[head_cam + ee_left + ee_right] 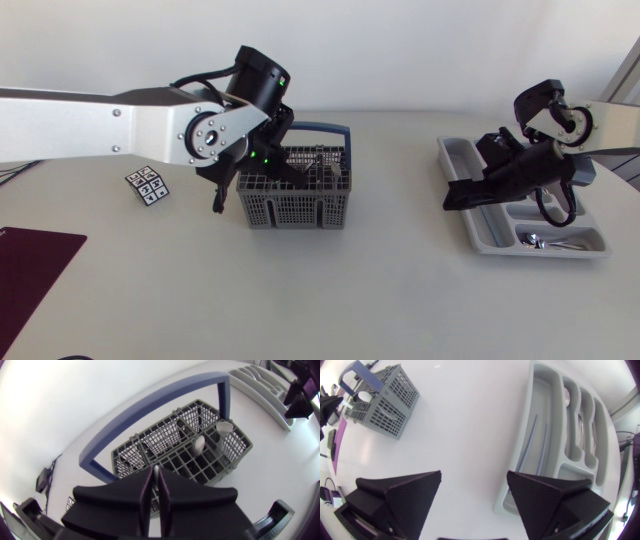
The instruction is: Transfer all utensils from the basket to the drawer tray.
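The slim silver utensil (156, 470) stands upright in the grey lattice plastic basket (165, 442) with its blue handle, top end pointing straight up into our left gripper (156, 482), which pinches it from both sides. We judge a straight lift along that axis comes next. The pale grey plastic drawer tray (488, 228) lies well apart, beside our right gripper (474, 476), which hangs spread and empty.

A robotics lab: left arm (100, 125) and right arm (548, 108) at a white table (350, 290); a marker-printed cube (147, 186) lies on it.
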Controlling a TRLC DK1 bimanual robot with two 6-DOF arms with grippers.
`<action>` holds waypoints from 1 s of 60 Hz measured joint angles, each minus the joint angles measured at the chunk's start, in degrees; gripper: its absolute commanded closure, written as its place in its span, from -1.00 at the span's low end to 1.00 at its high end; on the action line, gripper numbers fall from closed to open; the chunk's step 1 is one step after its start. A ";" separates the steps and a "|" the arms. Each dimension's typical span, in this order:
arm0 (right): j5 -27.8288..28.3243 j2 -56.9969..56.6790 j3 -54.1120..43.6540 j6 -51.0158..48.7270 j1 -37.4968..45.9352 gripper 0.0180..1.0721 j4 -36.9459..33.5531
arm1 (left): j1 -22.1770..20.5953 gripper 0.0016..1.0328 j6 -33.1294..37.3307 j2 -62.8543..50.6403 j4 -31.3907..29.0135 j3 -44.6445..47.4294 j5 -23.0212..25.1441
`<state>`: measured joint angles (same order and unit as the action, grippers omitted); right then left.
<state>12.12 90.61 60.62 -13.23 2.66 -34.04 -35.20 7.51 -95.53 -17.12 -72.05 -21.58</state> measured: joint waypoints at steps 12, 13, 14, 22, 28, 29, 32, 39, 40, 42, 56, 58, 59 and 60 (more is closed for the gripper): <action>0.00 -1.62 -1.18 -0.02 -0.44 -0.80 0.15 | -3.43 0.93 2.84 5.73 7.63 6.12 -4.96; 0.00 -1.81 -1.31 -0.02 -0.63 -0.80 0.15 | -3.85 0.93 3.10 6.23 8.24 6.64 -5.53; 0.00 -1.97 -1.44 -0.02 -0.76 -0.80 0.15 | -4.28 0.93 3.41 6.67 8.79 7.17 -6.01; 0.00 -4.15 -2.14 -0.04 -2.01 -0.80 0.17 | -7.48 0.93 7.17 10.73 14.34 11.02 -9.92; 0.04 -6.88 -2.75 -0.07 -3.52 -0.83 0.24 | -8.83 0.93 9.38 13.92 17.53 13.11 -11.15; 0.02 -7.39 -2.89 -0.07 -3.82 -0.84 0.28 | -8.96 0.93 9.88 14.47 18.03 13.35 -11.37; 0.04 -8.92 -3.23 -0.09 -4.76 -0.85 0.46 | -9.40 0.93 11.04 16.17 19.45 14.21 -11.76; 1.25 -12.83 -3.80 -0.24 -7.28 -0.85 1.09 | -10.10 0.93 13.18 20.13 22.25 15.98 -11.98; 1.33 -13.40 -3.89 -0.24 -7.65 -0.85 1.22 | -10.25 0.93 13.35 20.83 22.43 16.22 -12.00; 1.53 -14.75 -4.09 -0.26 -8.52 -0.85 1.42 | -10.38 0.94 13.57 21.90 22.64 16.61 -12.02; 2.84 -22.77 -4.48 -0.24 -16.74 -0.85 1.73 | -10.97 0.94 11.19 26.49 18.10 16.37 -8.13; 2.89 -23.69 -4.48 -0.24 -18.29 -0.85 1.90 | -10.62 0.94 9.84 26.53 16.06 15.91 -6.03; 2.89 -24.20 -4.48 -0.22 -19.32 -0.85 2.03 | -10.43 0.94 9.05 26.53 15.12 15.67 -4.92; 2.89 -24.57 -4.48 -0.22 -20.13 -0.85 2.16 | -10.16 0.94 8.31 26.53 14.01 15.37 -3.52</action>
<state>15.00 66.04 56.14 -13.45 -17.47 -31.88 -45.36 15.81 -68.99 -3.11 -56.69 -25.10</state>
